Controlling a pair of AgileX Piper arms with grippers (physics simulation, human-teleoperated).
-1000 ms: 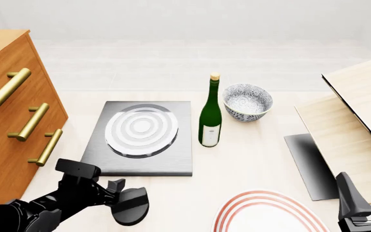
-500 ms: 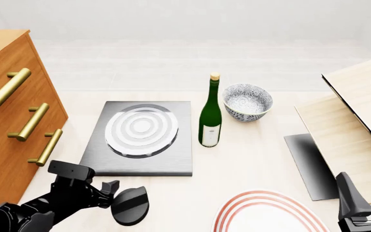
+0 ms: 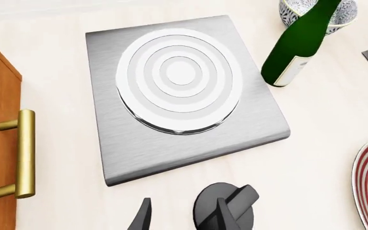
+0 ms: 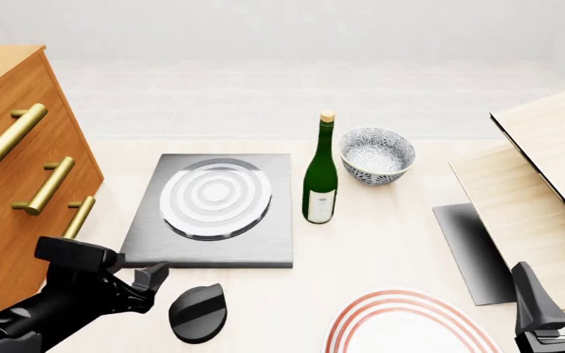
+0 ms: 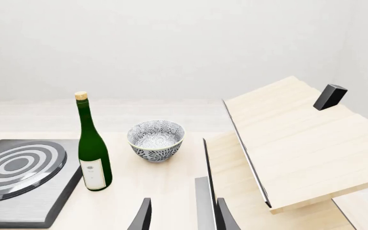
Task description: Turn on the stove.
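Note:
The stove is a square dark-grey slab with silver burner rings, left of the table's middle; the left wrist view shows the stove too. Its black ridged knob lies on the table just in front of the slab. My left gripper is open, a little left of the knob and off it. In the left wrist view one fingertip overlaps the knob and the left gripper holds nothing. My right gripper is open and empty at the front right corner, also seen as the right gripper.
A wooden drawer cabinet with brass handles stands at the left. A green bottle and a patterned bowl stand right of the stove. A red-ringed white plate lies in front, with a dark flat sheet and wooden boards to the right.
My left gripper has drawn back to the left, away from the knob, which now shows in full. The right arm has not moved.

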